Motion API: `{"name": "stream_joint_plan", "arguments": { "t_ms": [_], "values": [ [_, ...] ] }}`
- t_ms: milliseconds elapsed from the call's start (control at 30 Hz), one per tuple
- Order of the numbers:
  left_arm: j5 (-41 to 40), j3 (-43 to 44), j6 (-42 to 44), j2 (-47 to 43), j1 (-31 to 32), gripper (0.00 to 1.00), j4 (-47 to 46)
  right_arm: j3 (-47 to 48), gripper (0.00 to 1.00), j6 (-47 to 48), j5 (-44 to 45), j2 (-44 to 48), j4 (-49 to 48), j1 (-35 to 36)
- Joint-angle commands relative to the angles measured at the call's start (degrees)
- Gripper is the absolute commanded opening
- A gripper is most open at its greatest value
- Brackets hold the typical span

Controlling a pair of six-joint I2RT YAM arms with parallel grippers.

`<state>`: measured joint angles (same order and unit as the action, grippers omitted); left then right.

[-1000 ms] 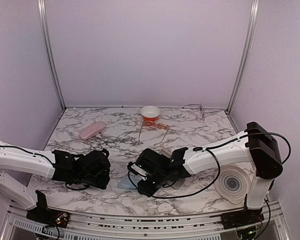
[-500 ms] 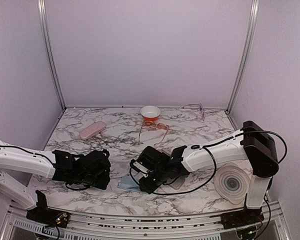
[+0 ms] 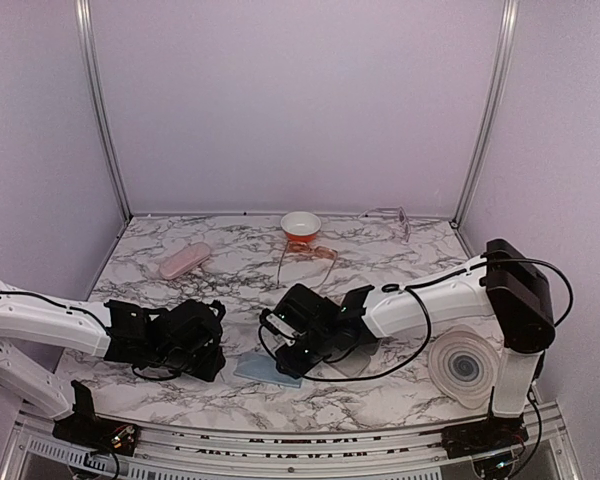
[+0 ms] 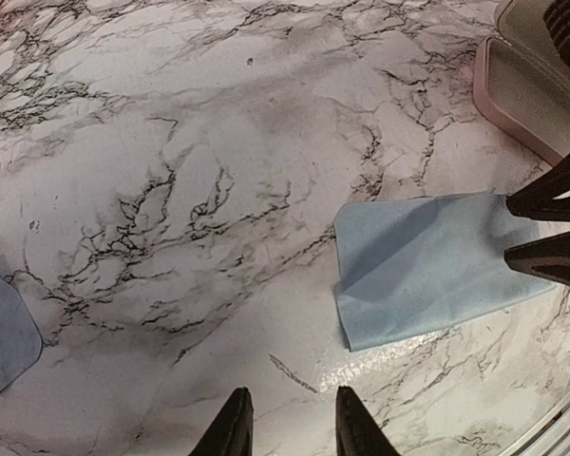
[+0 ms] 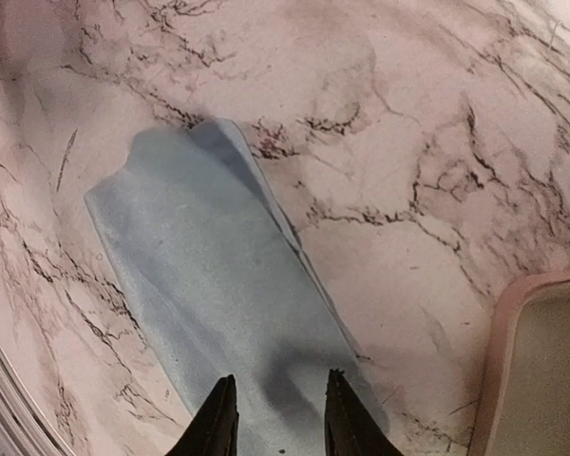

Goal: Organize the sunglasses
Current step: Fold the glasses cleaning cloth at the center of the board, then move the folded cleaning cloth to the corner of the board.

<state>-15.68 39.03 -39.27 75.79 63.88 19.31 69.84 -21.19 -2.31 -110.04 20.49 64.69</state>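
Marble-patterned desk (image 3: 400,270) carries a light blue cloth (image 5: 218,285) lying flat near its front edge, one side folded over. The right claw (image 5: 280,418) sits at the cloth's right end, fingers a little spread with nothing between them; whether the tips touch the fabric cannot be told. The left claw (image 4: 290,427) is low over bare marble just left of the cloth, fingers likewise parted and gripping nothing. An open case (image 5: 494,351), pink-rimmed, lies just right of the cloth. The orange sunglasses (image 3: 305,255) rest well behind the cloth, right in front of a bowl (image 3: 300,224). The pale sunglasses (image 3: 390,214) lie farther back and to the right of the cloth, by the rear wall. A shut case (image 3: 183,261), also pink, lies behind and left of the cloth.
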Motion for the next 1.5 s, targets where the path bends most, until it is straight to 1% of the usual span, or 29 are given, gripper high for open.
{"name": "stream_joint_plan", "arguments": {
  "t_ms": [0,133,267,400,500,567,633,833,1000,1133,1333,1467],
  "values": [
    [2.30,0.65,4.14,-1.78,1.30,0.31,-2.04,2.50,0.32,-0.60,2.17,0.58,-0.80,-0.59],
    [3.30,0.61,5.33,-2.28,1.69,0.31,-2.44,4.02,0.32,-0.91,2.65,-0.50,-0.03,-0.96],
    [3.70,0.53,5.33,-2.61,1.98,0.31,-2.55,3.85,0.32,-1.05,2.74,0.83,-0.48,-0.96],
    [3.47,0.62,5.87,-2.92,2.30,0.31,-2.48,1.34,0.32,-0.46,3.04,4.81,-1.61,-0.84],
    [3.21,0.84,5.90,-3.14,2.35,0.31,-2.48,-1.93,0.31,0.85,1.68,8.10,-3.03,-0.35],
    [3.20,0.98,5.95,-3.32,2.35,0.31,-2.47,-4.02,0.31,2.45,0.05,9.23,-3.31,0.40],
    [3.12,1.08,5.94,-3.43,2.36,0.31,-2.49,-5.31,0.30,3.89,0.29,9.56,-2.45,1.78],
    [3.03,1.05,6.97,-3.67,2.37,0.31,-2.01,-6.69,0.27,7.02,2.46,8.07,-0.63,5.67],
    [1.20,0.03,9.46,-6.23,2.38,0.32,-1.22,-6.15,0.26,7.83,5.27,6.61,-0.02,5.85],
    [0.42,-1.03,11.14,-8.84,2.35,0.34,-0.84,-5.08,0.26,8.55,6.18,5.12,0.75,5.98],
    [-0.50,-1.62,11.15,-10.60,2.32,0.37,0.00,-4.50,0.24,8.84,7.23,3.52,1.82,6.39],
    [-0.80,-1.76,11.18,-11.07,2.40,0.37,-0.05,-4.93,0.20,8.82,7.44,4.33,1.59,6.48]
  ]
}}
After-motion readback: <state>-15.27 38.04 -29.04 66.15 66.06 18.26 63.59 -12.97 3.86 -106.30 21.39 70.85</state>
